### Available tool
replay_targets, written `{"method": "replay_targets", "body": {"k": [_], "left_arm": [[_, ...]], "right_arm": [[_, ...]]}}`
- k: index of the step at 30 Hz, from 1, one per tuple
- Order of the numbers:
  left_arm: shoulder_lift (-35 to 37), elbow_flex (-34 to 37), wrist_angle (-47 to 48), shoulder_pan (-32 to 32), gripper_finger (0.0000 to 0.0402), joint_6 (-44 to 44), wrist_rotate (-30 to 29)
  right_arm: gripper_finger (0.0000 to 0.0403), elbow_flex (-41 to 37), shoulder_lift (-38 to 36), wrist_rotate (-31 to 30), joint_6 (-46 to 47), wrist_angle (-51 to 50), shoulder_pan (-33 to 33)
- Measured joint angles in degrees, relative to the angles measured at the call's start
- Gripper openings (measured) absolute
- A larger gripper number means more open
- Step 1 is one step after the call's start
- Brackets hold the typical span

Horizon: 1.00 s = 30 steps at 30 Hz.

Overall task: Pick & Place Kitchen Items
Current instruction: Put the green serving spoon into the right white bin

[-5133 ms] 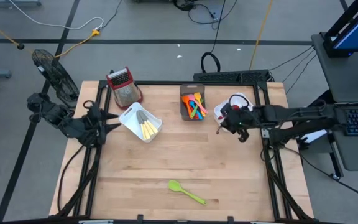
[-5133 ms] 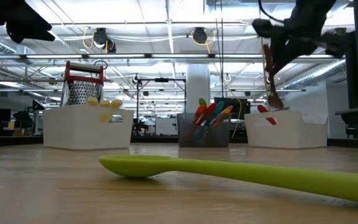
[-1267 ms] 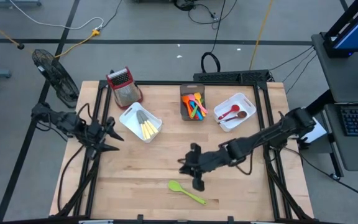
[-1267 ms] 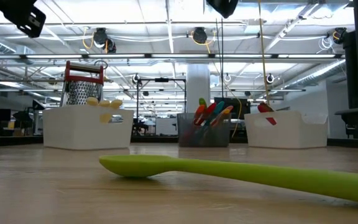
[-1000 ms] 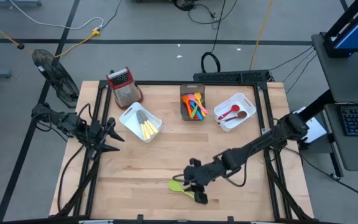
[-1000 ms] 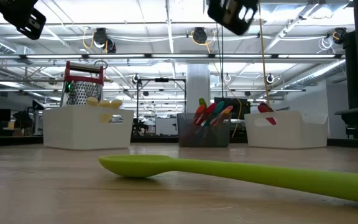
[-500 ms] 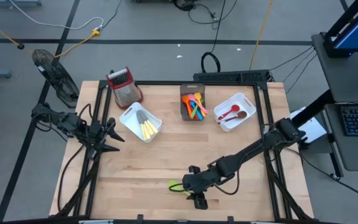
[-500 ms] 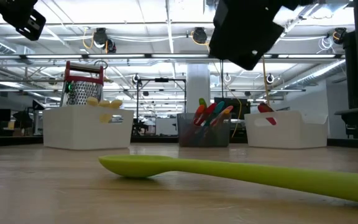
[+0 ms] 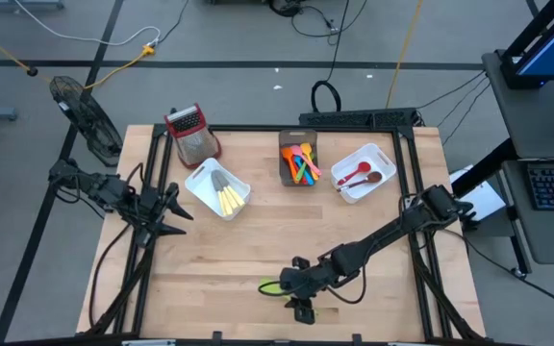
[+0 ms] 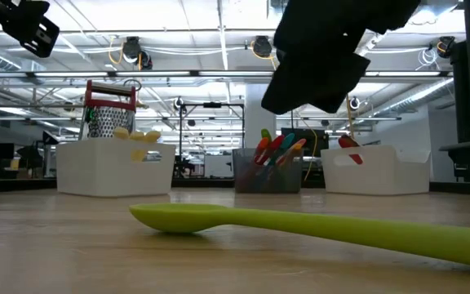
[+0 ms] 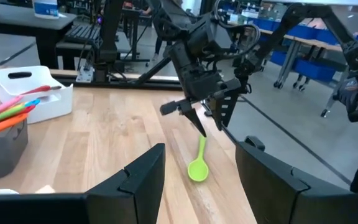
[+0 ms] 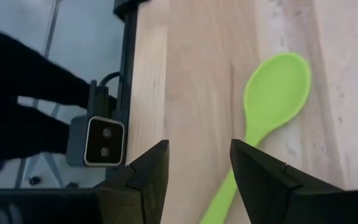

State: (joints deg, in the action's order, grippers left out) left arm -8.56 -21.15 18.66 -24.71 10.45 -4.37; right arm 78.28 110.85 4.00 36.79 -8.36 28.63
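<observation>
A lime-green spoon [image 9: 269,286] lies flat on the wooden table near its front edge, its bowl [image 12: 277,93] toward the table's left. My right gripper [image 9: 291,288] hangs open just above the spoon's handle [image 11: 202,146] and slants down at it. Its two fingers stand to either side of the handle without touching. In the low view the spoon [image 10: 243,219] lies clear below the dark hand. My left gripper [image 9: 183,205] waits open at the table's left edge, well off the table.
At the back stand three bins. A white bin [image 9: 217,188] holds yellow-handled knives, a dark grey bin [image 9: 299,161] holds colourful spoons, and a second white bin [image 9: 364,173] holds a red and a brown spoon. A red-topped grater [image 9: 192,133] stands far left.
My right gripper has sunk toward the green spoon and shifted far toward the table's near edge, and it now hangs over the handle. The spoon has not moved.
</observation>
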Motion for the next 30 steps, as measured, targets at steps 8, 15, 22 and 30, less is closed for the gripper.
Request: {"method": "replay_targets", "body": {"k": [8,15,22,30], "left_arm": [[0.0,0.0,1.2,0.0,0.0200,-0.2,0.0],[0.0,0.0,1.4,0.0,0.0200,-0.2,0.0],[0.0,0.0,1.9,0.0,0.0200,-0.2,0.0],[0.0,0.0,2.5,0.0,0.0200,0.2,1.8]], "right_arm": [[0.0167,0.0,0.9,-1.0,4.8,1.7,0.4],[0.0167,0.0,5.9,-2.4,10.1,5.4,1.3],[0.0167,0.2,10.1,-4.8,12.8,5.8,1.2],[0.0167,0.1,11.9,-4.2,14.8,10.6,1.9]]}}
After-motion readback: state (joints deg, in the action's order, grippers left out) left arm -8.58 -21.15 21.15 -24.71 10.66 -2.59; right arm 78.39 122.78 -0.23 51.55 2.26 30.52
